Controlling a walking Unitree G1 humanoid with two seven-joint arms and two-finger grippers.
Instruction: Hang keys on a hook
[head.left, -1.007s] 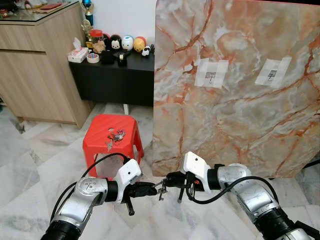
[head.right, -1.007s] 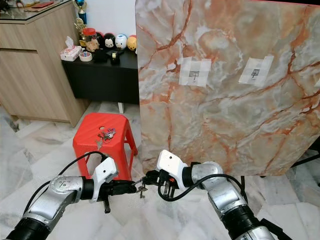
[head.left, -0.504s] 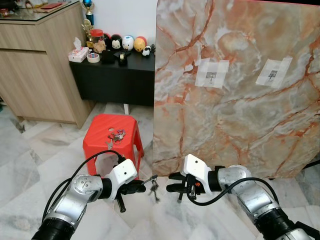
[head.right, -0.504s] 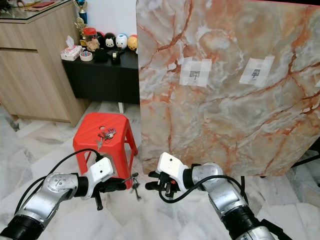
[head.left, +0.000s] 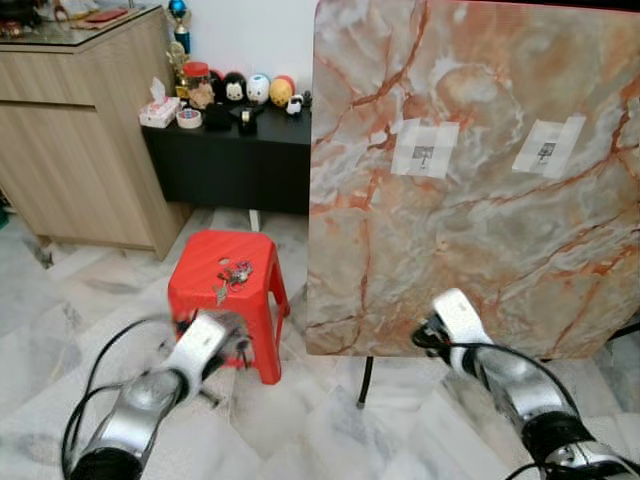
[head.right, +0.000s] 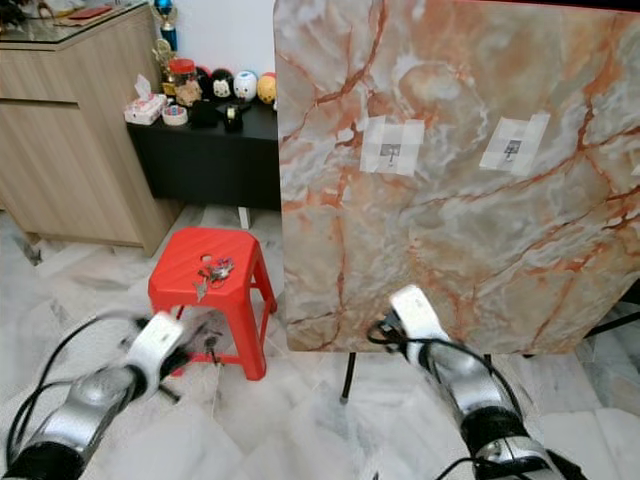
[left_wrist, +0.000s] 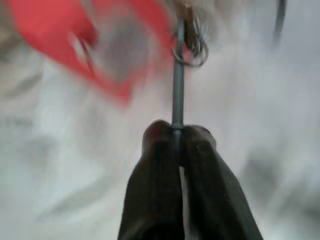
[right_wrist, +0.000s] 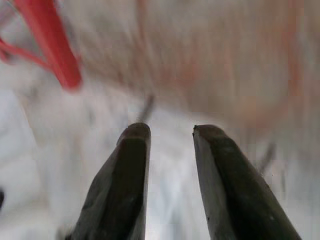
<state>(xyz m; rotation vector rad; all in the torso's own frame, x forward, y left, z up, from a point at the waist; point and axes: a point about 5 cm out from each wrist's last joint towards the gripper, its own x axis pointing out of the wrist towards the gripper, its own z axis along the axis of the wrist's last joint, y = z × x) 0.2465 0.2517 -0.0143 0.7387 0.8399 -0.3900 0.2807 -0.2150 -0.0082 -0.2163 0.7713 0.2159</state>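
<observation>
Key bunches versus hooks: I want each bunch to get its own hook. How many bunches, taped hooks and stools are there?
Key bunches: 2, the stool bunch and the held bunch in the left claw
Taped hooks: 2, left hook and right hook
Red stool: 1
Total: 5

no text or labels readable
</observation>
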